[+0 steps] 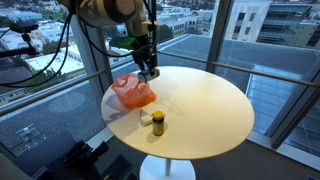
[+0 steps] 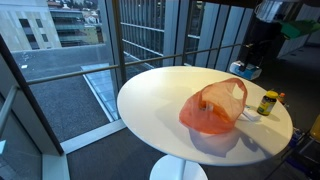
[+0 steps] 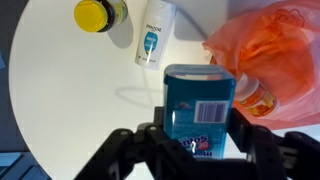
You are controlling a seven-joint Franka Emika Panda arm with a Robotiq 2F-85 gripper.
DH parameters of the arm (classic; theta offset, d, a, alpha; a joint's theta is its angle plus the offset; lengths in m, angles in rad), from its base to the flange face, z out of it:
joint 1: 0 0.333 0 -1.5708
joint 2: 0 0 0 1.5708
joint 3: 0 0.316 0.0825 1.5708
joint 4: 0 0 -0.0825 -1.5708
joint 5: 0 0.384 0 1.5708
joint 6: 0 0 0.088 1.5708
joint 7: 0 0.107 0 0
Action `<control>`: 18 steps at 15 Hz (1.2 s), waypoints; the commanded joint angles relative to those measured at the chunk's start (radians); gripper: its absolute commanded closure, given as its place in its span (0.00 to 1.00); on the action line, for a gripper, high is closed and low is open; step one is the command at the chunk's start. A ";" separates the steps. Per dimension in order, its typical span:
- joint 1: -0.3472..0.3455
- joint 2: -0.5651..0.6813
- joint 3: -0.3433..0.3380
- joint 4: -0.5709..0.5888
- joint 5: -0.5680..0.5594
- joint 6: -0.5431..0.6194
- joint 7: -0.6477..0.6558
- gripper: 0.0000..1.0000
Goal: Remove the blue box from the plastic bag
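Observation:
In the wrist view my gripper (image 3: 200,135) is shut on the blue box (image 3: 200,95), one finger on each side, holding it above the table. The orange plastic bag (image 3: 272,48) lies just to the right of the box, and an orange-labelled container (image 3: 255,97) shows at its mouth. In both exterior views the gripper (image 1: 150,68) (image 2: 250,66) hangs above the table's edge beside the bag (image 1: 132,93) (image 2: 213,108). A bit of the blue box (image 2: 247,72) shows under the fingers.
The round cream table (image 1: 205,110) (image 2: 155,100) stands by glass walls and railings. A yellow-lidded jar (image 1: 158,122) (image 2: 267,103) (image 3: 96,13) stands near the bag. A white tube (image 3: 152,38) lies on the table next to the jar.

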 commanded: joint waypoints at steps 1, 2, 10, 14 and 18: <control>-0.022 0.040 -0.015 0.024 0.017 -0.002 -0.003 0.61; -0.025 0.052 -0.020 0.023 0.022 0.004 -0.006 0.61; -0.042 0.182 -0.057 0.023 0.028 0.051 -0.005 0.61; -0.037 0.236 -0.065 0.026 0.031 0.076 -0.004 0.61; -0.030 0.276 -0.063 0.028 0.039 0.112 -0.006 0.61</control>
